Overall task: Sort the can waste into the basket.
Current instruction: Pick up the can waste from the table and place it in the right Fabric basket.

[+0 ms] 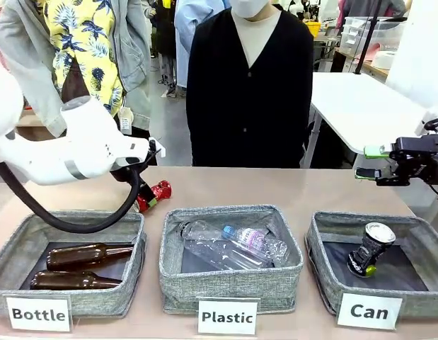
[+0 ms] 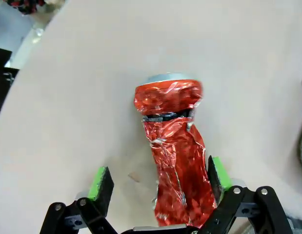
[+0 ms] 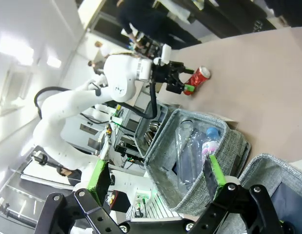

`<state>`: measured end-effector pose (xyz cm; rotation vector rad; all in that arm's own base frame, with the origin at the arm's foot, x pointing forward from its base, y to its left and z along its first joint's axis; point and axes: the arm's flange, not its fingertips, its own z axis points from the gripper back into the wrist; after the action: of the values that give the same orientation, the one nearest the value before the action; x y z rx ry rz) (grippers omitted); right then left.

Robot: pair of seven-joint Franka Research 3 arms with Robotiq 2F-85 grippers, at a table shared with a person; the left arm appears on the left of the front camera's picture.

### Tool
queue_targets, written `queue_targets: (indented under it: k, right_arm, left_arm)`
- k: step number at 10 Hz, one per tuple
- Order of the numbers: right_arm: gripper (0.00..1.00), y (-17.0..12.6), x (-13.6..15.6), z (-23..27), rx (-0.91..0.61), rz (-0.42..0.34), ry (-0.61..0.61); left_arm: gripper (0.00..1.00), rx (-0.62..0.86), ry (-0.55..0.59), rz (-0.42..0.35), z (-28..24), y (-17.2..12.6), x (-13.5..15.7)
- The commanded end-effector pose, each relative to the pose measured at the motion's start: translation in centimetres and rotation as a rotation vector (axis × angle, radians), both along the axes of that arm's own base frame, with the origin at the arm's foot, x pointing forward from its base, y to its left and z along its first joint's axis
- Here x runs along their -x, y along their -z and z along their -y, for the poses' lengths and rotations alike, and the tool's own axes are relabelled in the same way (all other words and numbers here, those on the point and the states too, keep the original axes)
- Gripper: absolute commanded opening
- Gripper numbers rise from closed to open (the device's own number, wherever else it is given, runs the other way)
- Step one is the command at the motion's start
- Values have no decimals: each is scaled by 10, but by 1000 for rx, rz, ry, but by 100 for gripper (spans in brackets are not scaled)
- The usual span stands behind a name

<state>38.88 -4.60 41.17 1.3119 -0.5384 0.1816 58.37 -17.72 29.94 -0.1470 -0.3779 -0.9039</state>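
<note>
The left gripper (image 2: 159, 178), jaws apart, straddles the red can (image 1: 156, 193) lying on the table (image 1: 275, 188) left of centre. The dark can (image 1: 371, 248) sits in the Can basket (image 1: 323, 273), lower right. The right gripper (image 1: 371, 162) hangs spread and empty at the right edge.

Dark can (image 1: 370, 249) in basket (image 1: 321, 275), red can (image 1: 153, 195) outside

crinkled glossy red metal can (image 2: 175, 161), grey woven cloth basket (image 1: 322, 275), smooth matt tabletop (image 2: 87, 97)
</note>
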Motion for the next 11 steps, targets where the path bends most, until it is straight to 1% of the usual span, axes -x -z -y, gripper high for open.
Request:
queue_targets:
  k: [1, 3, 4, 5, 6, 7, 8, 9, 11]
  right_arm:
    - [100, 0, 3, 1, 5, 21, -14]
    - [100, 0, 3, 1, 5, 21, -14]
    - [100, 0, 3, 1, 5, 21, -14]
    - [100, 0, 3, 1, 5, 21, -14]
    - [100, 0, 3, 1, 5, 21, -14]
    - [100, 0, 3, 1, 5, 21, -14]
    - [100, 0, 3, 1, 5, 21, -14]
    - [100, 0, 3, 1, 5, 21, -14]
    - [100, 0, 3, 1, 5, 21, -14]
  left_arm:
    - [100, -12, 0, -43, 7, 4, -9]
    - [100, -13, 3, -71, 7, 11, -12]
    - [100, -7, 15, -105, 8, 12, -12]
    - [42, -17, 32, -93, 8, 12, -11]
    - [42, -5, 52, -93, 10, 11, -8]
    - [0, 1, 68, -76, 11, 10, -7]
    - [37, 0, 78, -67, 11, 9, -5]
    - [0, 7, 90, -58, 12, 8, -3]
    - [0, 23, 104, -46, 12, 6, 1]
